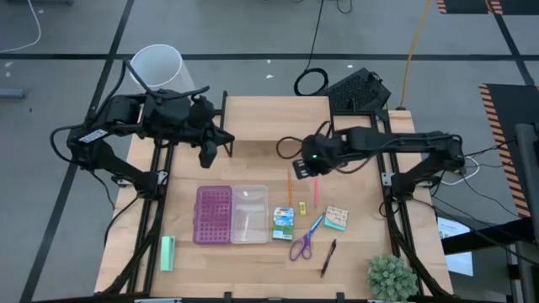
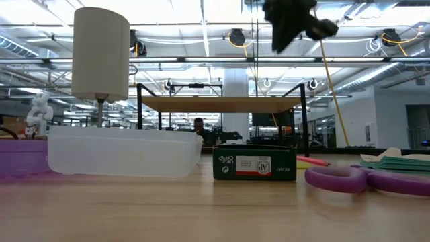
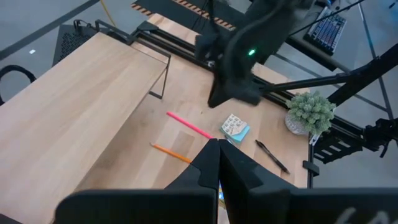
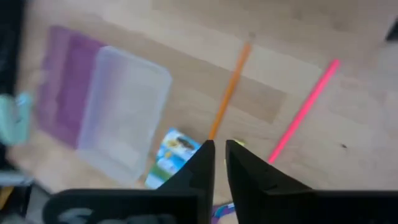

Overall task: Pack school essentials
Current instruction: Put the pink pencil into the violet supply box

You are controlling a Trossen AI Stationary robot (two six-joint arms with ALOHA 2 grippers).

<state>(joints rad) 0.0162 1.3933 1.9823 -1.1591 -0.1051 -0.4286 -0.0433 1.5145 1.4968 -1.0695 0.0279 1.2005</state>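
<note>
Nothing is packed yet. Along the lower edge of the overhead frame lie the black pen [image 1: 328, 257] and purple-blue scissors [image 1: 302, 243], right of centre. Just above them sit the green-blue packet [image 1: 283, 223], a tiny yellow piece [image 1: 302, 207] and the teal-beige pad [image 1: 335, 218]. The purple studded case [image 1: 214, 214] lies opened flat at lower centre, its clear half [image 1: 250, 214] empty, right beside the packet.

Higher in the frame, the orange pencil [image 1: 290, 188] and pink pencil [image 1: 317, 190] lie side by side, apart, pointing up-frame. The right gripper [image 1: 301, 167] hovers over their top ends, its jaws nearly closed and holding nothing. To pick a pencil well it would likely need to open first, line its fingers across the shaft and come down on one pencil only; the orange one lies nearer the case.

The packet, close against the clear half, may crowd a drop there. A mint-green block [image 1: 167, 252] at lower left and a small plant [image 1: 390, 278] at lower right stand clear of the work.

At upper left the left gripper [image 1: 207, 153] waits above bare table [image 1: 253, 126], fingers together, empty.
</note>
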